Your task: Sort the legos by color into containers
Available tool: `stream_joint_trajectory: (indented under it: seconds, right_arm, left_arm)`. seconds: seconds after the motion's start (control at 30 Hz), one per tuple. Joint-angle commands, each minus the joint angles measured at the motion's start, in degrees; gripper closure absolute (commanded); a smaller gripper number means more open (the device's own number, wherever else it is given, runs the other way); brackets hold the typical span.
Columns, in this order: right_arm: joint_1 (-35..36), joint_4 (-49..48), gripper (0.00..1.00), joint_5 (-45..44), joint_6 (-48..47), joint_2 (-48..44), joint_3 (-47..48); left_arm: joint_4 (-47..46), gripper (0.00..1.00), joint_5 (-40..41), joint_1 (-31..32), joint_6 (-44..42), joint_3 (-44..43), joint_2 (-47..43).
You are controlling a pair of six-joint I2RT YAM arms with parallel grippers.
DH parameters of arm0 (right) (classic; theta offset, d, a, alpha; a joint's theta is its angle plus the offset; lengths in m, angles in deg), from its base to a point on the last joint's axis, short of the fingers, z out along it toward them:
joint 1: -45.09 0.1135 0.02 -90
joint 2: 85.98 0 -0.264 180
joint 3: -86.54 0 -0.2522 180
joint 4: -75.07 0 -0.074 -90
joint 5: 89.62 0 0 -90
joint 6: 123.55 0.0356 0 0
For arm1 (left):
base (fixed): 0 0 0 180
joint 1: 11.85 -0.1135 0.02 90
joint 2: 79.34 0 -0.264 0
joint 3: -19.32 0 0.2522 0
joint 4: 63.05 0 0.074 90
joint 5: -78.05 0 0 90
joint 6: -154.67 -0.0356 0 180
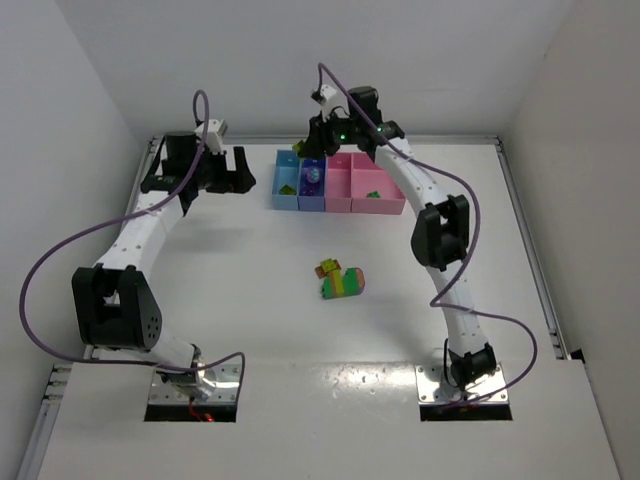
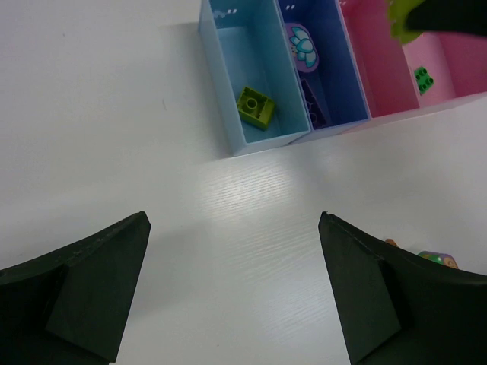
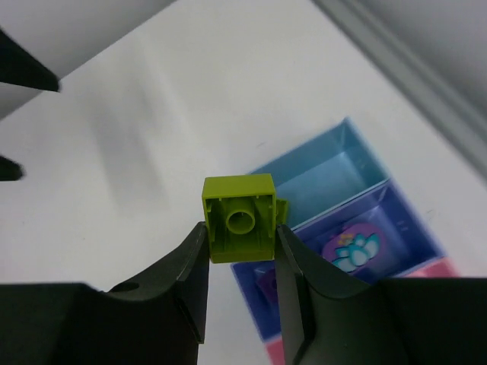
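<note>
My right gripper (image 3: pixel 240 237) is shut on a lime-green lego (image 3: pixel 240 217), held underside up above the back end of the light blue bin (image 3: pixel 327 171). From above, that gripper (image 1: pixel 303 150) hangs at the containers' far left corner. A lime brick (image 2: pixel 256 107) lies in the light blue bin (image 2: pixel 243 53). The blue-purple bin (image 2: pixel 327 91) holds a purple flower piece (image 2: pixel 304 46). A green brick (image 2: pixel 424 77) sits in a pink bin (image 1: pixel 385 175). A striped clump of legos (image 1: pixel 341 280) lies mid-table. My left gripper (image 2: pixel 232 228) is open over bare table, left of the bins.
The four joined bins (image 1: pixel 339 185) stand at the back of the white table, near the rear wall. A metal rail (image 3: pixel 411 68) runs behind them. My left arm (image 1: pixel 140 235) reaches along the table's left side, my right arm (image 1: pixel 440 230) along the right.
</note>
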Motion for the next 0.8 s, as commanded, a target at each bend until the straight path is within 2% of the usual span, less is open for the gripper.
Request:
stream_joint_trajectory:
  seconds: [0.0,0.17,0.4,0.5,0.53,0.6,0.63,0.77]
  right_arm:
    - [1.8,-6.7,1.0,-0.9,12.3,1.5,-3.3]
    - [2.3,-12.4,1.0,-0.1,19.7,5.3,-2.1]
    - [3.6,-13.5,0.98,-0.6,21.9,9.6,1.3]
    - [4.2,-12.4,0.81,-1.7,20.7,10.1,-0.2]
    - [4.2,-11.8,0.71,-2.3,19.2,9.4,-1.0]
    - [4.2,-11.8,0.62,-2.3,17.7,8.1,-1.8]
    - [4.7,-11.8,0.54,-2.3,17.7,7.5,-2.5]
    - [4.7,-10.7,0.37,-3.9,14.5,4.6,-3.1]
  left_arm:
    - [-1.3,0.0,0.6,-1.5,1.0,-2.6,-1.1]
    - [-1.3,0.0,0.0,-3.3,1.0,-2.1,-1.1]
    - [-0.1,0.0,-0.5,-5.1,1.0,-2.1,-1.1]
    - [0.4,0.0,-0.5,-5.1,0.4,-2.1,-1.1]
    - [1.0,0.0,-2.1,-5.1,-0.1,-2.1,-1.1]
    - [1.0,0.0,-4.5,-5.1,-0.7,-2.1,-1.1]
    - [1.0,0.0,-5.9,-5.1,-1.5,-2.1,-1.1]
    - [1.0,0.0,-13.2,-4.0,-4.3,-2.1,-0.6]
